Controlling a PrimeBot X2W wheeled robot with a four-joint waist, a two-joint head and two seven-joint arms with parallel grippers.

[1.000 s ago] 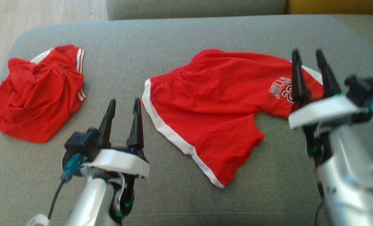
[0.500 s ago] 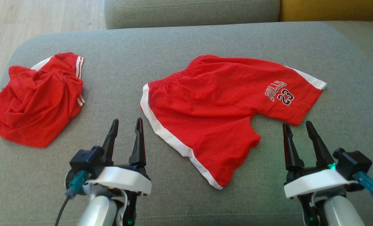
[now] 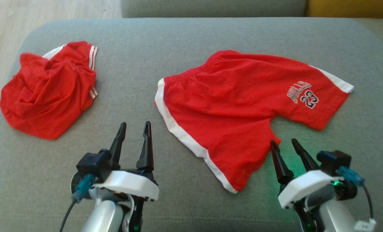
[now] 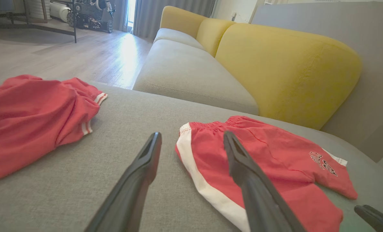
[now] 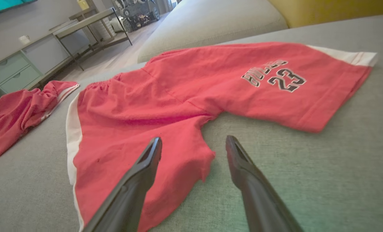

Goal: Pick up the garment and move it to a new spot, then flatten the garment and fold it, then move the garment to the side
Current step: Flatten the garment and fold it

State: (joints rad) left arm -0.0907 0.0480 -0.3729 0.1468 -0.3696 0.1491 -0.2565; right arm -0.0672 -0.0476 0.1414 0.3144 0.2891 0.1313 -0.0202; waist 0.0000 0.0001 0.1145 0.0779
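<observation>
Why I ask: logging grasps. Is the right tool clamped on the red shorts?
No, the right tool stands open, one finger over the red shorts, the other over the cushion.

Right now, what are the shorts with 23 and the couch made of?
Shorts: soft, matte red knit cloth, maybe cotton or polyester; it lies limp and wrinkled. Couch: grey woven upholstery fabric, matte; fine weave texture shows.
</observation>
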